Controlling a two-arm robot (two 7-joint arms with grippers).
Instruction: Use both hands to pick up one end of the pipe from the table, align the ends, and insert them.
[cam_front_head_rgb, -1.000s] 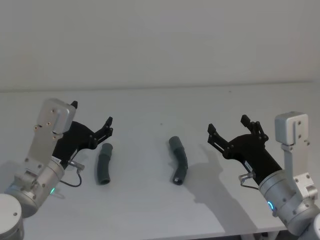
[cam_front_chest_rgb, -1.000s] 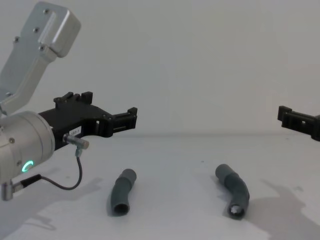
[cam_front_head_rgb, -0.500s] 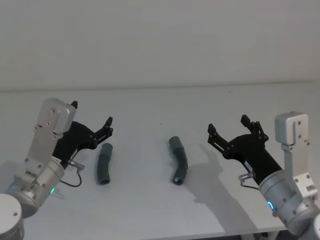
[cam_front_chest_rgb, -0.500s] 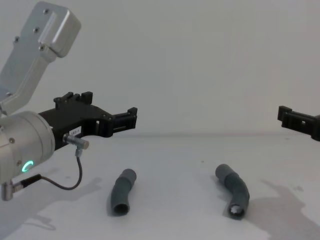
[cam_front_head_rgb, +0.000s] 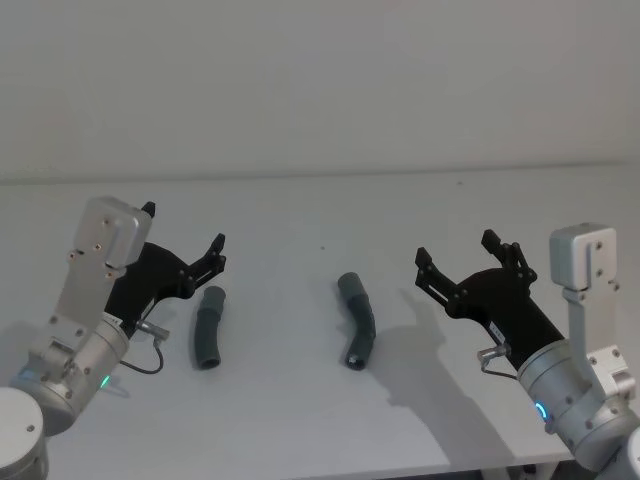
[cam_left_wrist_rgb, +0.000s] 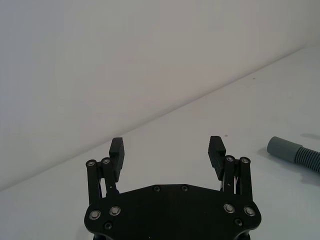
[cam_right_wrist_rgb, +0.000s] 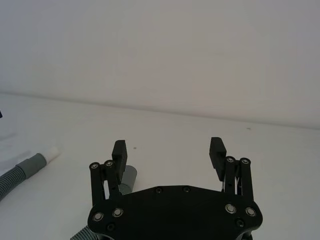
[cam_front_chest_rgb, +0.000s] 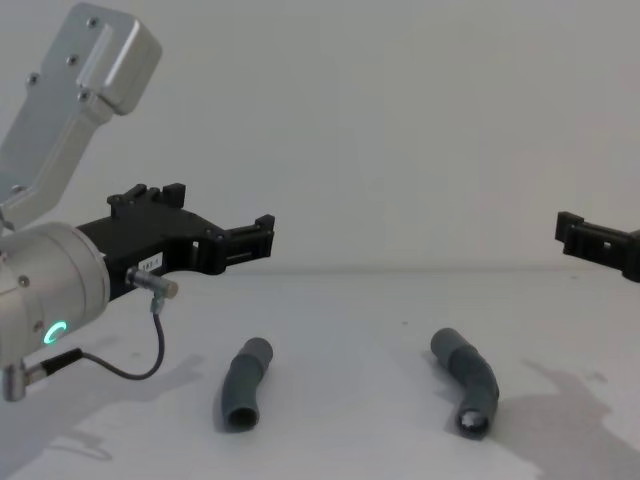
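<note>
Left gripper (cam_front_head_rgb: 184, 226) hovers by the left hose (cam_front_head_rgb: 208, 328), right gripper (cam_front_head_rgb: 456, 248) near the right hose (cam_front_head_rgb: 357, 320); both spread wide and empty above the table (cam_front_head_rgb: 300, 410).

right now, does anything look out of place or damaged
Nothing stands out. The left hose piece and right hose piece lie apart, intact, on the table; the left end effector and right end effector hover open, touching neither.
</note>
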